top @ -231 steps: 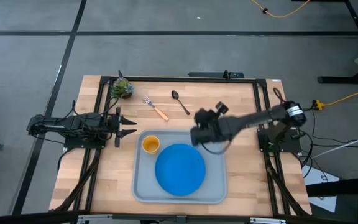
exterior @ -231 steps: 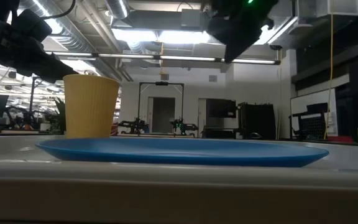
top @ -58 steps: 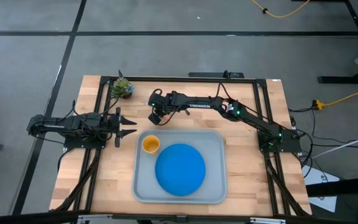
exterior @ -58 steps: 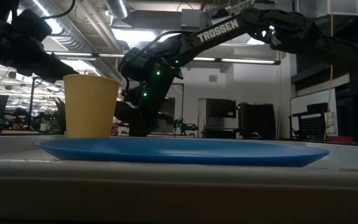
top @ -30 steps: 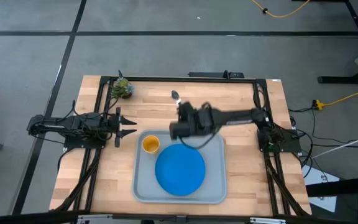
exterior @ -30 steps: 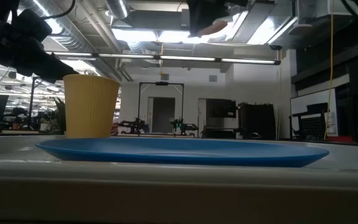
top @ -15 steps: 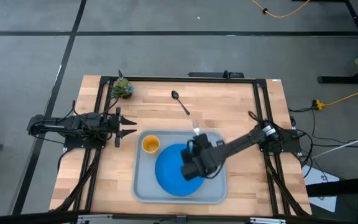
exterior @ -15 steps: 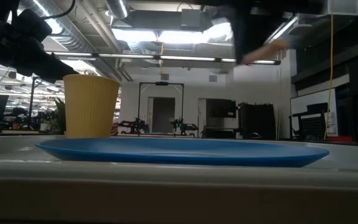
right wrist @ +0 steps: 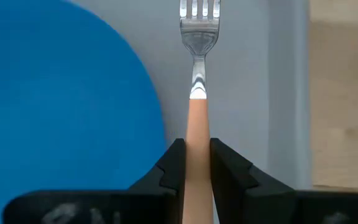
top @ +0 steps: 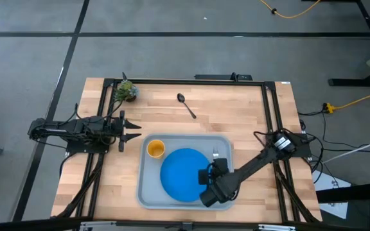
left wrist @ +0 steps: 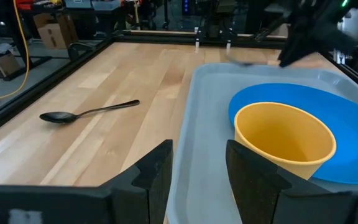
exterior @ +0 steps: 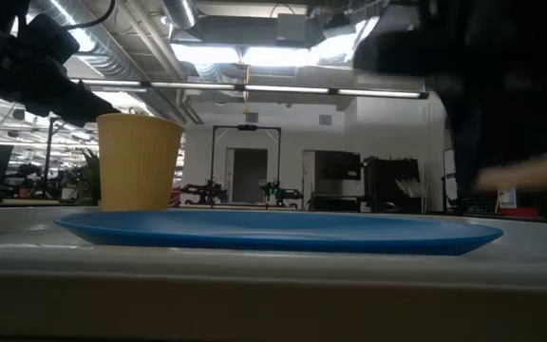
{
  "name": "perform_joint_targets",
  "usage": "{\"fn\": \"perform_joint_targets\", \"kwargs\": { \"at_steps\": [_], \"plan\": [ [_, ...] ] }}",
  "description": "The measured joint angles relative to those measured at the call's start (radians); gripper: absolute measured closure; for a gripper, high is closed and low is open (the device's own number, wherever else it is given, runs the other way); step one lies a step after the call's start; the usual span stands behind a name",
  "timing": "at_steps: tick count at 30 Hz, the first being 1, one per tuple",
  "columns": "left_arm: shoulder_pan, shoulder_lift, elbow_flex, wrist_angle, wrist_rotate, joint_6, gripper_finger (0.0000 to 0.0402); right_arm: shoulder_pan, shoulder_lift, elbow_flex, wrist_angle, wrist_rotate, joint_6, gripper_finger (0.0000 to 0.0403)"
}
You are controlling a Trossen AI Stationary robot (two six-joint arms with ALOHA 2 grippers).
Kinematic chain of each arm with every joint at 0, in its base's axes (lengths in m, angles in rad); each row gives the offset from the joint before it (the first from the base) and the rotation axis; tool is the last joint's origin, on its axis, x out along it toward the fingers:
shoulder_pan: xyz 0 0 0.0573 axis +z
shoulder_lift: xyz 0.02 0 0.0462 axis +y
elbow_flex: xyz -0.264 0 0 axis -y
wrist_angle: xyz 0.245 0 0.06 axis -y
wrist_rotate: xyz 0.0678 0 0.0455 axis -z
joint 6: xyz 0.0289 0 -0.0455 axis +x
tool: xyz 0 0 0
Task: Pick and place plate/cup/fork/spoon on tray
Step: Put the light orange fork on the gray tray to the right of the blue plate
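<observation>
No text, label, brand, number or sign can be read anywhere in these views.

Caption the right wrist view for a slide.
Right gripper holds the fork by its handle above the tray, beside the plate.
</observation>
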Motion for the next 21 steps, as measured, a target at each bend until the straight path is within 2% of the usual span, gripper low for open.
{"fn": "perform_joint_targets", "kwargs": {
  "at_steps": [7, 10, 21],
  "plan": [
    [0.000, 0.000, 0.000, 0.000, 0.000, 0.000, 0.0259, 0.000, 0.001, -0.101, 0.068, -0.068, 0.012, 0.0350],
    [0.000, 0.000, 0.000, 0.000, 0.000, 0.000, 0.0259, 0.005, 0.001, -0.112, 0.080, -0.102, 0.013, 0.0350],
    [0.000, 0.000, 0.000, 0.000, 0.000, 0.000, 0.0259, 0.046, 0.001, -0.112, 0.050, -0.123, 0.090, 0.0350]
  ]
}}
